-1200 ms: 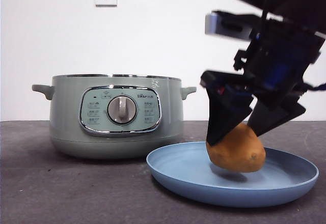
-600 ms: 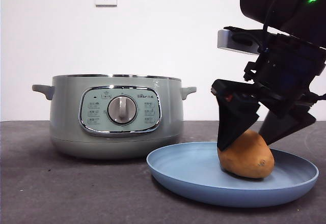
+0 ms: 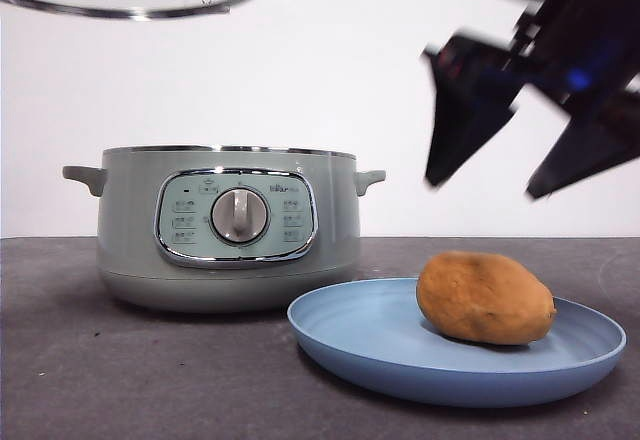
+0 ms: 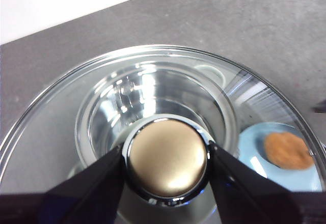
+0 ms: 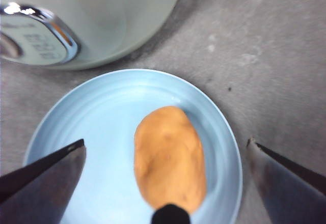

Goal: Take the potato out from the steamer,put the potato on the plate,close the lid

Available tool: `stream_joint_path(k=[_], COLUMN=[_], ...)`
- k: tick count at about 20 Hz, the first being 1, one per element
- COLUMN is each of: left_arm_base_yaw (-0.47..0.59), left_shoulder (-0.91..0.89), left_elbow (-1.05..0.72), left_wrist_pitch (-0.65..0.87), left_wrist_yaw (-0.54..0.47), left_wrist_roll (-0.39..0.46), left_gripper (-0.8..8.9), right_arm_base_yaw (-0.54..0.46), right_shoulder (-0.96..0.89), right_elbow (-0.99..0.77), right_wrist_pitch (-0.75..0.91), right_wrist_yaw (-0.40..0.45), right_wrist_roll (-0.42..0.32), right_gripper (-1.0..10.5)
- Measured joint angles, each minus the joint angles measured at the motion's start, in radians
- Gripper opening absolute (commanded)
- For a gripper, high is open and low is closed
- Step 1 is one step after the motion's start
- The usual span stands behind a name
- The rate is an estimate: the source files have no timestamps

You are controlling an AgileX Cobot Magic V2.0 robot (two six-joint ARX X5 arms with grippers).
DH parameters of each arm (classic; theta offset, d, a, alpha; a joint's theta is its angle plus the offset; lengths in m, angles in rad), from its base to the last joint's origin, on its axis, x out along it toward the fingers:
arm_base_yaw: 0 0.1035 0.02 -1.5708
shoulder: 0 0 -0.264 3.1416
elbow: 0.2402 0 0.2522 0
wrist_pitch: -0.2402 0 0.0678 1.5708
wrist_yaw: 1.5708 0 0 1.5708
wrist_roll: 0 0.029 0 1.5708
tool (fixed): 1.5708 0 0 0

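The orange-brown potato [image 3: 485,298] lies on its side on the light-blue plate [image 3: 380,345], to the right of the sage-green steamer [image 3: 230,225]. Above it my right gripper [image 3: 485,188] hangs open, blurred and apart from it; the right wrist view looks down on the potato [image 5: 170,158] between my spread jaws. My left gripper [image 4: 165,155] is shut on the round knob of the glass lid [image 4: 61,122], which it holds high over the open steamer [image 4: 153,96]. The lid's chrome rim [image 3: 130,0] shows at the top left of the front view.
A white wall with a socket stands behind the dark grey table [image 3: 80,380]. The steamer's side handles [image 3: 85,175] stick out left and right.
My right gripper let go of the potato, opened and rose up and to the right. The potato now rests on the plate. The lid has come into the front view at top left.
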Motion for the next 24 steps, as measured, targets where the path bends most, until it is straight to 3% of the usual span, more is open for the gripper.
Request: stream_joint_path(k=[7, 11, 24], left_arm_base_yaw=[-0.011, -0.039, -0.062], left_shoulder=[0.232, 0.338, 0.466], left_elbow=[0.0, 0.0, 0.0], left_wrist_pitch=[0.208, 0.283, 0.359], left_wrist_yaw=[0.016, 0.019, 0.002], left_wrist_roll=[0.003, 0.007, 0.029], left_gripper=[-0.09, -0.09, -0.09], right_arm_base_yaw=[0.0, 0.0, 0.0], right_shoulder=[-0.373, -0.497, -0.529], right_elbow=[0.0, 0.0, 0.0], right_wrist_pitch=[-0.154, -0.186, -0.241], right_wrist_yaw=[0.0, 0.0, 0.001], right_wrist_roll=[0.034, 0.038, 0.046], right_gripper=[5.7, 5.7, 5.7])
